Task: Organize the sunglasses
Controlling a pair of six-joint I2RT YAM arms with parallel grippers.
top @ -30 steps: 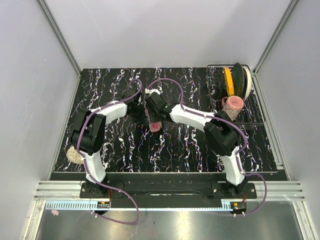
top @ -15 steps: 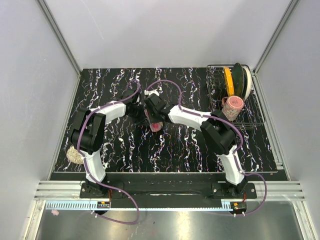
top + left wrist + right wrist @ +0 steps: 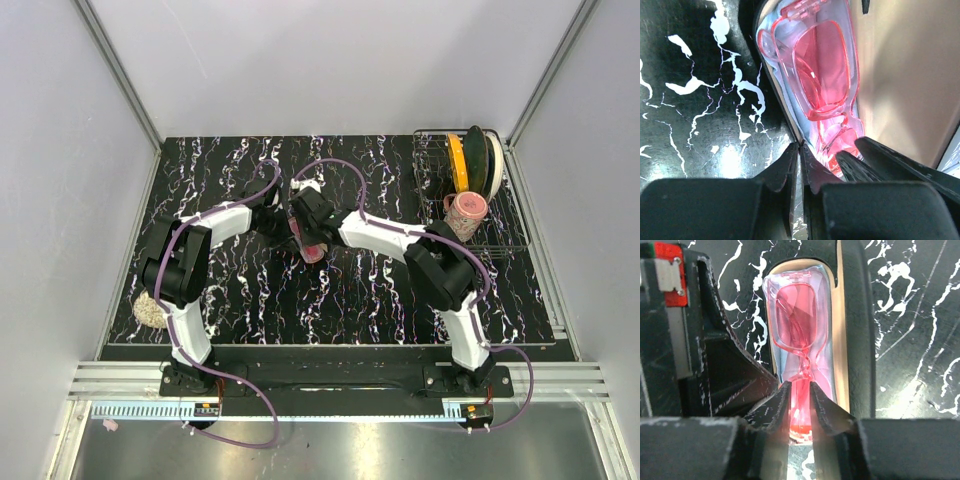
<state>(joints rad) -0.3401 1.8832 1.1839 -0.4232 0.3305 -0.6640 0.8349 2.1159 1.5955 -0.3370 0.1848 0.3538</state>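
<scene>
Centrally, right hand (image 3: 799, 392) hovers just over sunglasses (image 3: 795, 310) inside case (image 3: 857, 315); left hand (image 3: 800, 155) clamps case rim alongside; wire rack (image 3: 500, 225) well apart.

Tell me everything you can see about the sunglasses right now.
The sunglasses have a thin translucent red-pink plastic-looking frame and pink-tinted lenses, arms folded. They lie lengthwise in the open black case with tan lining, on a light blue cloth. The right gripper has its jaws slightly open above their near end.

Black, white-veined worktop (image 3: 370, 300) enclosed by plain pale grey walls (image 3: 330, 60) on aluminium posts (image 3: 118, 70); lighting even.
</scene>
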